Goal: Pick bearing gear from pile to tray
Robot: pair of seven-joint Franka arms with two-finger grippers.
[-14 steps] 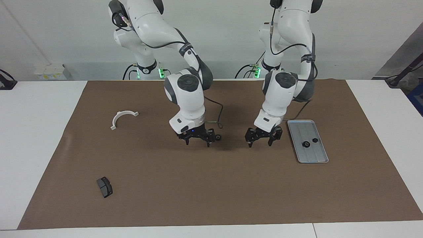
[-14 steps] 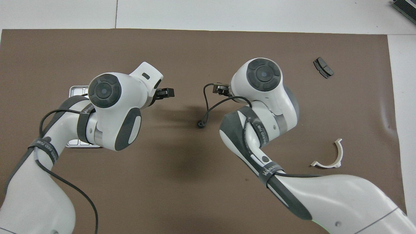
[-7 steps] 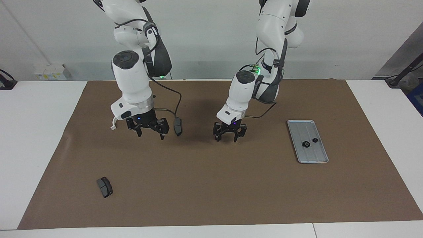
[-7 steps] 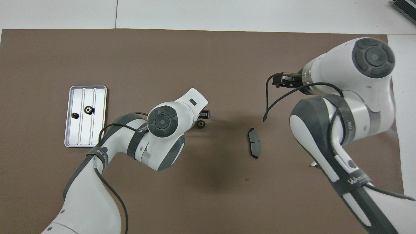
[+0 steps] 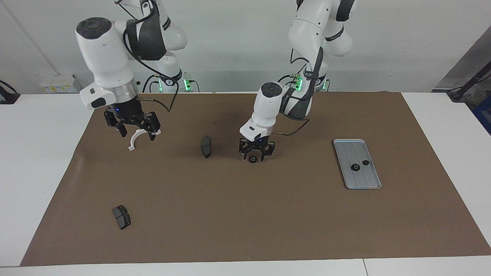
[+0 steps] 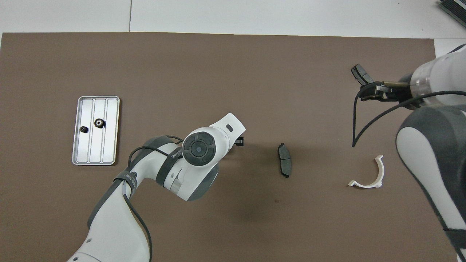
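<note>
Brown matting is covering the counter; the left hand [image 5: 256, 155] is straddling a small gear [image 5: 252, 159], fingers part-open around it, not clearly gripping; the right hand [image 5: 133, 129] is moving open, high over the mat between the white bracket [image 5: 135, 138] and a dark pad; the tray [image 5: 370, 180] is lying sideways off the left hand.

Brown mat [image 5: 245, 222] covers most of the white table [image 5: 38, 172], bare white strips at both ends and along the edge farthest from the robots. Table top has a seam [image 6: 130, 16] in that farthest strip. Small white box [image 5: 57, 83] against the wall [image 5: 238, 46], right arm's end. Black object [image 5: 7, 96] at the table edge just past it, cut off by the frame. Dark gear [image 5: 473, 82] off the table at the left arm's end, can't tell what it is.
</note>
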